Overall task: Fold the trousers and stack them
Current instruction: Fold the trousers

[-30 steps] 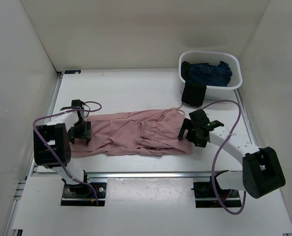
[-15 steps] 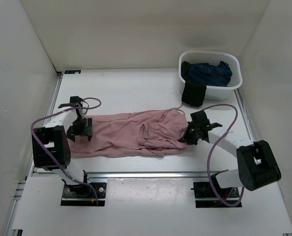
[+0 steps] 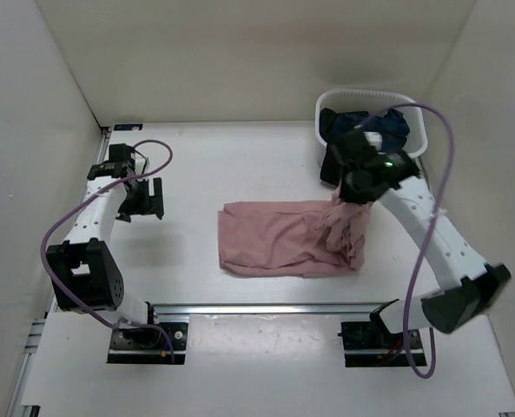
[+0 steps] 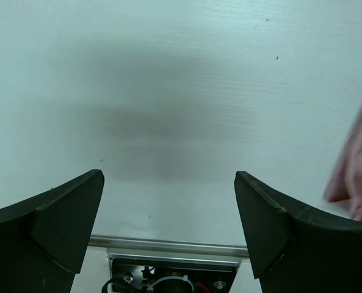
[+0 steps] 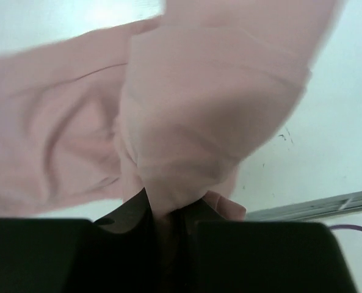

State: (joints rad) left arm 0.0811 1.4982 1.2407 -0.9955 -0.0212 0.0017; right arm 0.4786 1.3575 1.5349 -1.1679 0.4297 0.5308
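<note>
The dusty-pink trousers (image 3: 279,241) lie bunched in the middle of the table, their right end lifted off the surface. My right gripper (image 3: 351,193) is shut on that raised end, and the fabric hangs down from it in folds. In the right wrist view the pink cloth (image 5: 205,122) is pinched between the dark fingers (image 5: 129,217) and fills most of the picture. My left gripper (image 3: 144,200) hangs open above bare table well left of the trousers. In the left wrist view its fingers (image 4: 65,213) stand wide apart with nothing between them, and a pink edge (image 4: 358,177) shows at far right.
A white basket (image 3: 413,143) with dark navy garments (image 3: 374,130) stands at the back right, just behind my right arm. A black garment (image 3: 333,165) hangs over its front rim. White walls enclose the table on three sides. A metal rail (image 3: 266,307) runs along the near edge.
The right gripper shut on the trousers' right end and rose toward the basket, dragging the garment right and bunching it shorter. The left gripper opened, let go and moved back and away.
</note>
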